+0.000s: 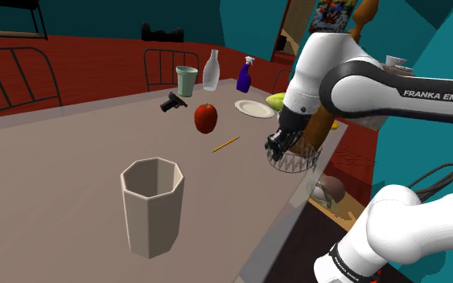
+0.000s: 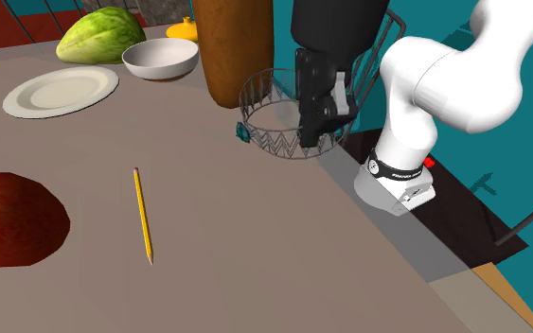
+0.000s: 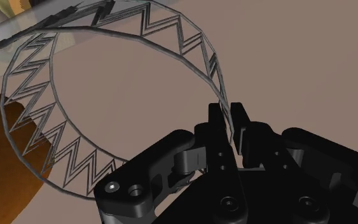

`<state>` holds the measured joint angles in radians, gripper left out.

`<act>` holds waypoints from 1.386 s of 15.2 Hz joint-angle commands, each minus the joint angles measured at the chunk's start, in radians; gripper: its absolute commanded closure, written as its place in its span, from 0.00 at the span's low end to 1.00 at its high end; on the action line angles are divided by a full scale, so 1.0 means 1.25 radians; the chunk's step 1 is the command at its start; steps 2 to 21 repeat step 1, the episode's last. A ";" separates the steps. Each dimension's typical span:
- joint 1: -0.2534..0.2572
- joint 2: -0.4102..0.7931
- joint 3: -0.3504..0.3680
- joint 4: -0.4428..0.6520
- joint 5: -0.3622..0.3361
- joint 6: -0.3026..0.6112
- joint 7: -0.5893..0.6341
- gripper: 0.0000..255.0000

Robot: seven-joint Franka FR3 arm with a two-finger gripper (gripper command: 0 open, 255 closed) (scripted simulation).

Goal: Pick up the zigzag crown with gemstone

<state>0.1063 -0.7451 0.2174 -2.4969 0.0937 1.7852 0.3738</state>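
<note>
Right now you are clamping the zigzag crown (image 3: 25, 95) by its rim between the nearly closed fingers of the end effector (image 3: 227, 118), its ring spreading ahead over the counter (image 2: 255, 246). You should be lifting straight up, slowly, avoiding the brown cylinder (image 2: 234, 47) beyond.

Blocked on one side of zigzag crown (image 2: 274, 147) by tall brown cylinder (image 2: 236, 57), just beside the rim, close to table (image 2: 283, 255) edge. White bowl (image 2: 160, 59) and plate (image 2: 61, 92) ranged beyond cylinder. Open over bare top between crown and pencil (image 2: 142, 213); apple (image 2: 8, 222) past pencil. Faceted cup (image 1: 152, 205) well apart.
</note>
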 commanded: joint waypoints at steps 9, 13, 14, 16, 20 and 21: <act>0.000 0.000 0.000 0.007 -0.001 -0.007 0.000 1.00; 0.000 0.000 0.000 0.007 -0.001 -0.007 0.000 1.00; 0.000 0.000 0.000 0.007 -0.001 -0.007 0.000 1.00; 0.000 0.000 0.000 0.007 -0.001 -0.007 0.000 1.00; 0.000 0.000 0.000 0.007 -0.001 -0.007 0.000 1.00; 0.000 0.000 0.000 0.007 -0.001 -0.007 0.000 1.00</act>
